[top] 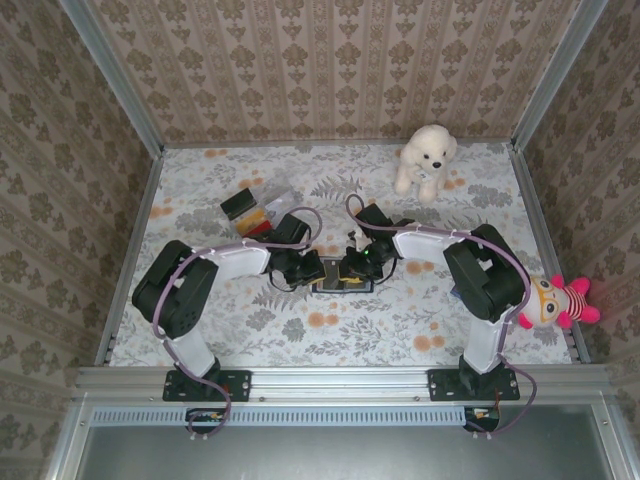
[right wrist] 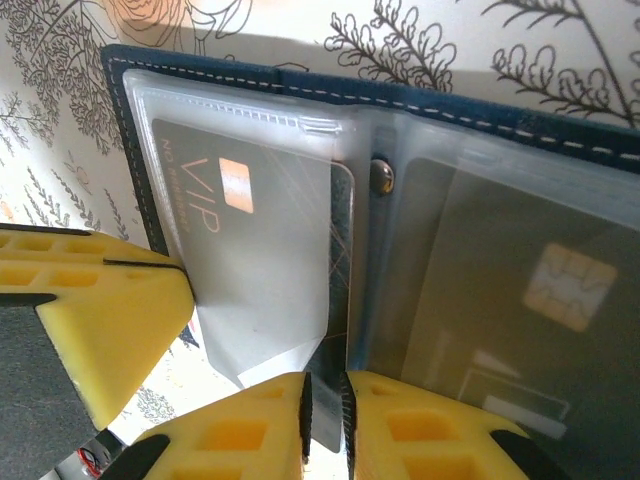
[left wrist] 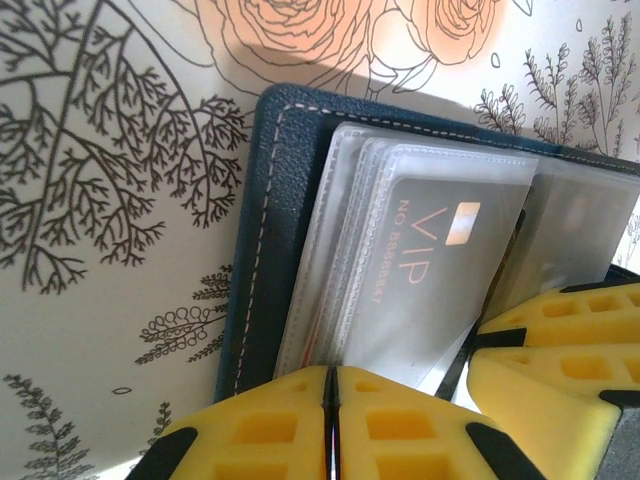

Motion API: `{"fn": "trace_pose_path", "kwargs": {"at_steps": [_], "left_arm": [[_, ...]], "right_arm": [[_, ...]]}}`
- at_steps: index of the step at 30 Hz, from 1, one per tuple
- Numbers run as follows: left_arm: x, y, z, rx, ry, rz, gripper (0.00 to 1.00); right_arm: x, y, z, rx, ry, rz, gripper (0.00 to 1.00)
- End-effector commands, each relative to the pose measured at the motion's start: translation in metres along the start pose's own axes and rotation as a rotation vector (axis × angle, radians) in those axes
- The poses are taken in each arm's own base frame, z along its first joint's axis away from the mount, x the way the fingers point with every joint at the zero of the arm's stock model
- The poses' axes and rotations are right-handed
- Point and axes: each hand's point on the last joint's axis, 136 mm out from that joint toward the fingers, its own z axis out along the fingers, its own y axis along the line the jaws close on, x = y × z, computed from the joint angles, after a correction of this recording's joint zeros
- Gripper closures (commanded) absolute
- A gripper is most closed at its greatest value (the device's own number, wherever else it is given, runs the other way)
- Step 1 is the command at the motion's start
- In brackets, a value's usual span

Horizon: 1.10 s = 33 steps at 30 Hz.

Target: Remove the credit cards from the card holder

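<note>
Card holder (top: 336, 286) lies open at mid-table (top: 250, 330), between the two wrists. Well to its left stands a clear box (top: 262, 203) with dark, yellow and red pieces at it. I cannot identify them at that size.

Left gripper (left wrist: 333, 385): pads (left wrist: 260, 430) pressed together at the near edge of the clear sleeve leaves (left wrist: 345, 200). Whether a leaf is nipped in the seam, I cannot tell.

Centre: one of the credit cards (left wrist: 440, 270), grey and marked VIP, sits fully inside its sleeve. To its right, past the snap (right wrist: 381, 176), a chip card (right wrist: 530, 300) sits in another sleeve.

Right gripper (right wrist: 325, 395): jaws nearly closed. I judge them to be at the lower corner of the VIP leaf, not yet pinching anything.

Hazards, as I judge them:
1. Pulling on sleeve film alone would lift the whole holder, since nothing visibly pins the cover down.
2. Glossy film may slide out of the pads, and the card would stay put.
3. Strain at the snap could tear a leaf.
4. The two grippers sit just beside each other, so any sideways move risks contact.

Obscured:
- the holder's near edge, behind the pads
- the pocket openings
- how many cards the stacked leaves contain
- most of the holder, under both wrists, from above
</note>
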Motion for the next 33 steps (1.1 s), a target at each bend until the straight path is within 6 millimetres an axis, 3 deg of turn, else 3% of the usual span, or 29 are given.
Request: {"fn": "trace_pose_path", "kwargs": {"at_steps": [1, 11, 21, 33], "left_arm": [[0.011, 0.024, 0.011, -0.078, 0.038, -0.049, 0.90], [0.013, 0.028, 0.008, -0.100, 0.027, -0.059, 0.89], [0.018, 0.025, 0.011, -0.095, 0.041, -0.048, 0.88], [0.021, 0.028, 0.003, -0.126, 0.032, -0.046, 0.80]], "right_arm": [[0.006, -0.009, 0.006, 0.016, 0.028, -0.004, 0.81], [0.003, -0.029, 0.002, 0.124, 0.008, -0.009, 0.77], [0.007, -0.003, 0.012, -0.059, 0.070, -0.058, 0.82], [0.004, -0.005, 0.000, -0.058, 0.048, -0.028, 0.93]]}}
